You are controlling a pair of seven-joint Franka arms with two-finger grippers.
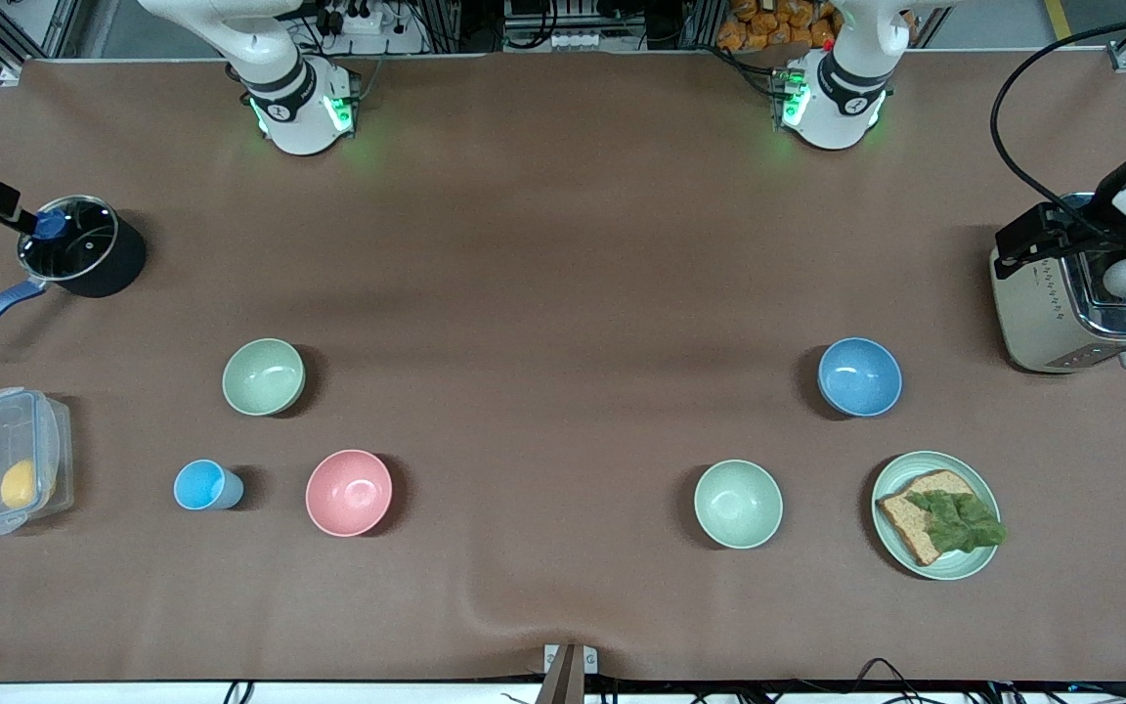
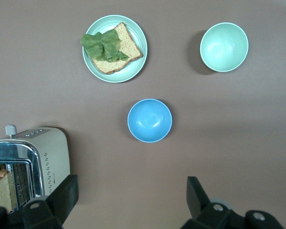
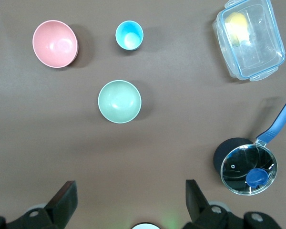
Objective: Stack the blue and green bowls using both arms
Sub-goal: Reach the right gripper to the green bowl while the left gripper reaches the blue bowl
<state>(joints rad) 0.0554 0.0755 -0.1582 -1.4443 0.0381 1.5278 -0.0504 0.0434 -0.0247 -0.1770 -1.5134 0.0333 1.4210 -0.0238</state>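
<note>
The blue bowl (image 1: 859,376) sits upright toward the left arm's end of the table; it also shows in the left wrist view (image 2: 149,120). The green bowl (image 1: 263,376), dull sage, sits upright toward the right arm's end; it also shows in the right wrist view (image 3: 119,101). My left gripper (image 2: 132,186) is open and empty, high over the table beside the toaster, apart from the blue bowl. My right gripper (image 3: 131,188) is open and empty, high over the table beside the pot, apart from the green bowl.
A paler mint bowl (image 1: 738,504) and a plate (image 1: 959,567) with bread lie nearer the camera than the blue bowl. A toaster (image 1: 1061,303) stands beside it. A pink bowl (image 1: 349,492), sky-blue cup (image 1: 201,485), clear container (image 1: 6,474) and lidded pot (image 1: 74,244) surround the green bowl.
</note>
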